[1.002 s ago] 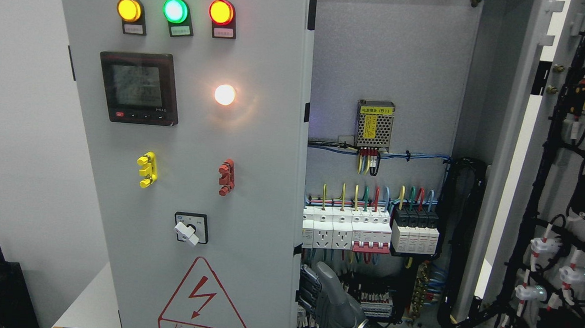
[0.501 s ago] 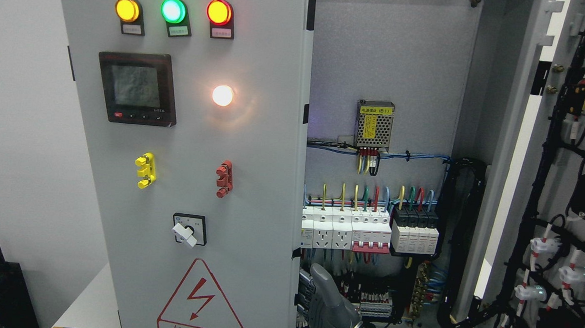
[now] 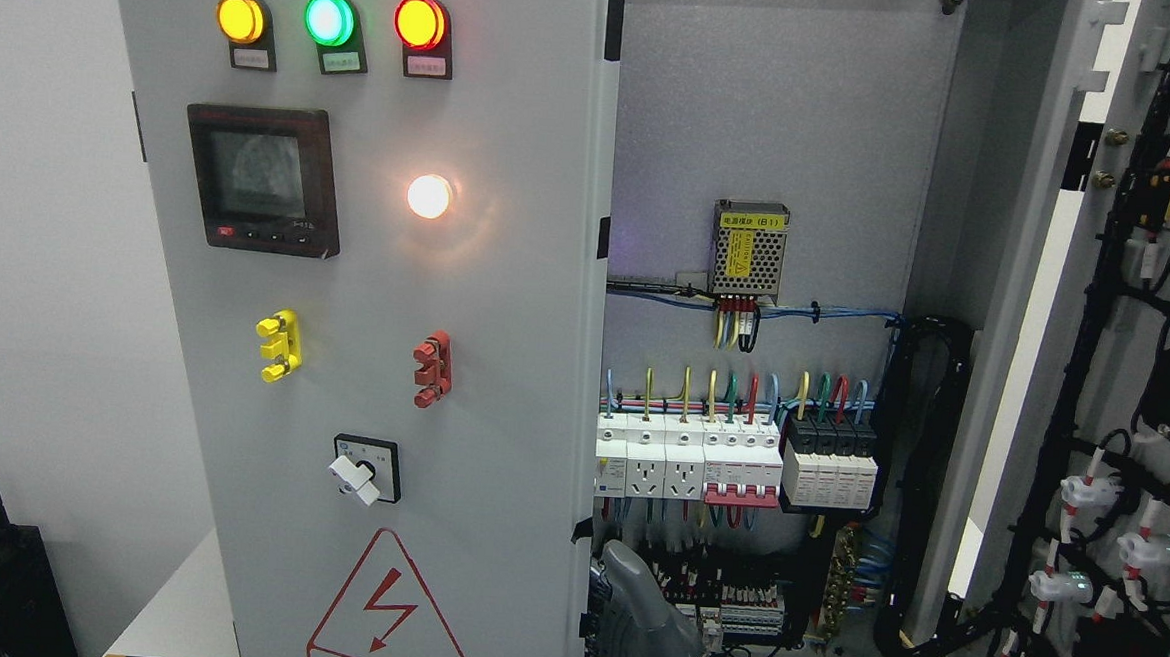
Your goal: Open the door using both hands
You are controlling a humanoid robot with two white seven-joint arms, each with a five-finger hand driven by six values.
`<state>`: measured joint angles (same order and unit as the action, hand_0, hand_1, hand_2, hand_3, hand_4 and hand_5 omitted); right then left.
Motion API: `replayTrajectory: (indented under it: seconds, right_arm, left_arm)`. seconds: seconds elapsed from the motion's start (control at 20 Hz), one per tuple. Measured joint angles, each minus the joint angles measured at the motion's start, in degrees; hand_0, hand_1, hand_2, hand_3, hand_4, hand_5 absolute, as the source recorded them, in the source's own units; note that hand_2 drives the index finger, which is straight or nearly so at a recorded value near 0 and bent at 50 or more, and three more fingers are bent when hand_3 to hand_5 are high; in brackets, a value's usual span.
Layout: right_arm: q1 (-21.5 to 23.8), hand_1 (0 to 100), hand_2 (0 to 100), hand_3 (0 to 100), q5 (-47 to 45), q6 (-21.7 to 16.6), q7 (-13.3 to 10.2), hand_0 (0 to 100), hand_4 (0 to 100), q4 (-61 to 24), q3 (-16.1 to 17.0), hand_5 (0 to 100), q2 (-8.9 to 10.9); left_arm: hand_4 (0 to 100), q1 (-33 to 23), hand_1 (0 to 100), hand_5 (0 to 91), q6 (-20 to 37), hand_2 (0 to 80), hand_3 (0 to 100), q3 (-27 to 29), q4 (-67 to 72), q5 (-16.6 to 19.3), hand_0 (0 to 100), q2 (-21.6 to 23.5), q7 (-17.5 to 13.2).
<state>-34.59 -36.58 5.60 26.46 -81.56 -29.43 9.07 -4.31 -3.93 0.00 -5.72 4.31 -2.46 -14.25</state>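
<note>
— Down at the bottom edge, is that the right robot hand behind the left door?
— Yes, tucked against the door's free edge; whether its fingers grip it, I cannot tell.
— And the step?
— Swinging that door outward, I judge. The right door stands wide open. Next comes a steady leftward push.

Left door at picture's left, partly swung out, carrying three lamps in row at top, meter below, rotary switch lower. Cabinet interior right of door edge; power supply above breaker row. Right door at far right, wiring on its inner face. Hand at bottom, just behind left door edge.
</note>
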Motion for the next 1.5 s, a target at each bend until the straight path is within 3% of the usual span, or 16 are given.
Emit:
replayTrajectory:
  seconds: [1.0, 1.2, 1.5]
  right_arm:
    - [3.0, 0, 0, 0, -2.2, 0.0, 0.3, 0, 0, -5.4, -2.4, 0, -0.23]
    - [3.7, 0, 0, 0, -2.2, 0.0, 1.7, 0, 0, -6.7, -2.8, 0, -0.24]
    - [4.8, 0, 0, 0, -2.3, 0.0, 2.0, 0, 0, -8.6, -3.5, 0, -0.25]
  left_arm:
    - [3, 0.0, 0, 0.0, 0.0, 0.0, 0, 0.0, 0.0, 0.0, 0, 0.0, 0.0]
    - [3, 0.0, 0, 0.0, 0.0, 0.0, 0, 0.0, 0.0, 0.0, 0, 0.0, 0.0]
    - [3, 0.0, 0, 0.0, 0.0, 0.0, 0, 0.0, 0.0, 0.0, 0, 0.0, 0.0]
